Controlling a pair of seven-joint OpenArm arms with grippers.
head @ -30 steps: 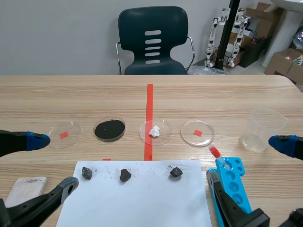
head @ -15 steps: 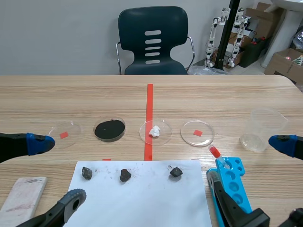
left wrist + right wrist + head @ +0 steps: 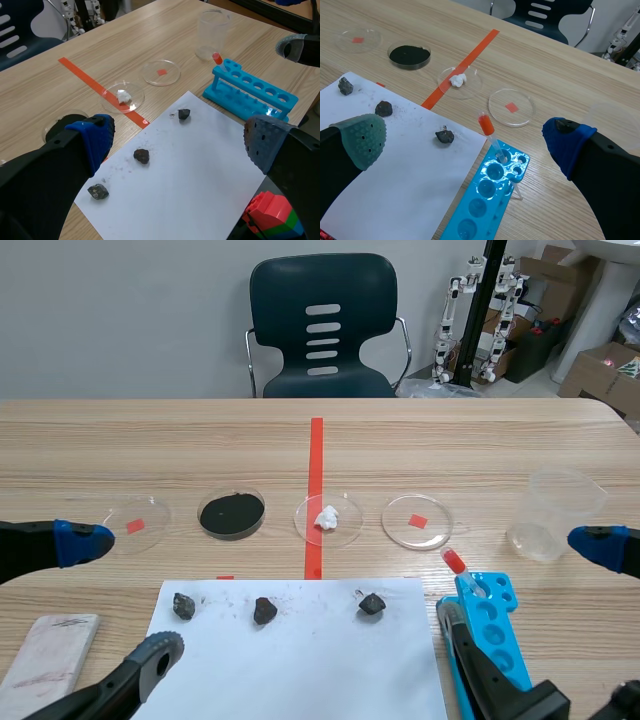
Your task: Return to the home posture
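Status | left tool [image 3: 180, 142] released above paper [image 3: 190, 175] | right tool [image 3: 464, 140] released near blue rack [image 3: 485, 200]

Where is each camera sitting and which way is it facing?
Scene view: between the arms, facing across the table toward the chair; left pincer and right pincer show low.
Left wrist view: on the left arm, looking down past its open fingers at the white paper.
Right wrist view: on the right arm, looking down past its open fingers at the blue rack.
Shared: both wrist views show paper, rack and three dark rocks.
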